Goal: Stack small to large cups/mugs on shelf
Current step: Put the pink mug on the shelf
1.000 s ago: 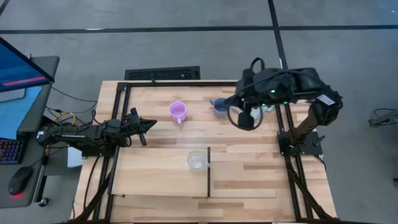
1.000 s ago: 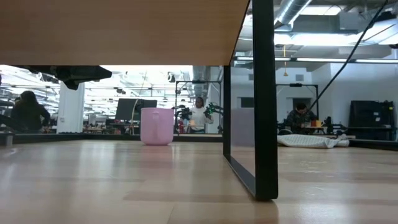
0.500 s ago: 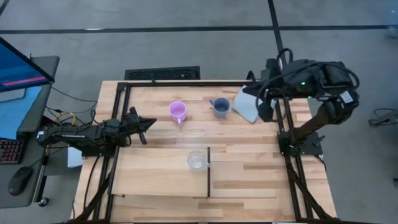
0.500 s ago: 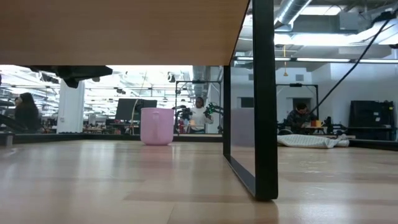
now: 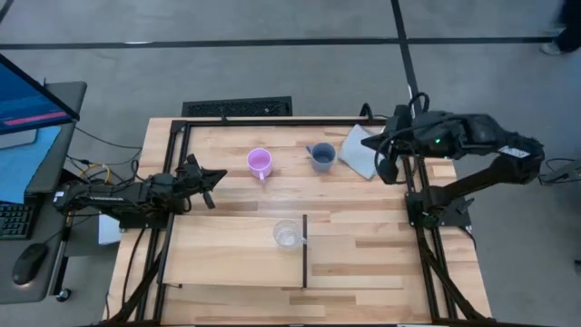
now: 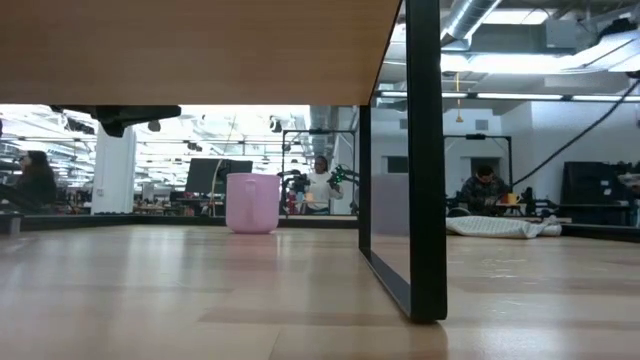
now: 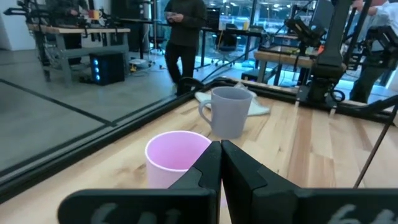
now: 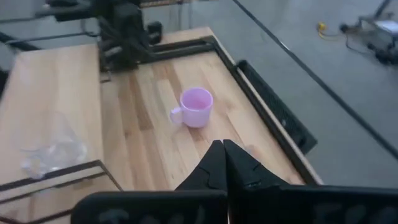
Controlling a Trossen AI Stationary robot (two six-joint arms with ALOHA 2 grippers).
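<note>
The clear cup (image 5: 287,234) stands upright on the pale shelf board (image 5: 227,259), just left of its black strip (image 5: 304,252). The pink-purple mug (image 5: 260,163) and the blue-grey mug (image 5: 322,156) stand upright on the tabletop at the far side; both show in the left wrist view (image 7: 177,155) (image 7: 230,112). My left gripper (image 5: 214,178) is shut and empty, left of the pink mug and pointing at it. My right gripper (image 5: 382,170) is shut and empty at the right edge, beside the grey cloth (image 5: 360,151).
The black metal frame (image 5: 182,136) runs around the table, and its post (image 6: 422,160) stands under the shelf in the low view. The grey cloth lies flat right of the blue-grey mug. Bare tabletop lies between the mugs and the shelf. People show in the room behind.
My right gripper has drawn back from beside the blue-grey mug toward the table's right edge, and the arm has swung out to the right. The grey cloth, hidden under the arm before, now shows. The mugs and the clear cup have stayed in place.
</note>
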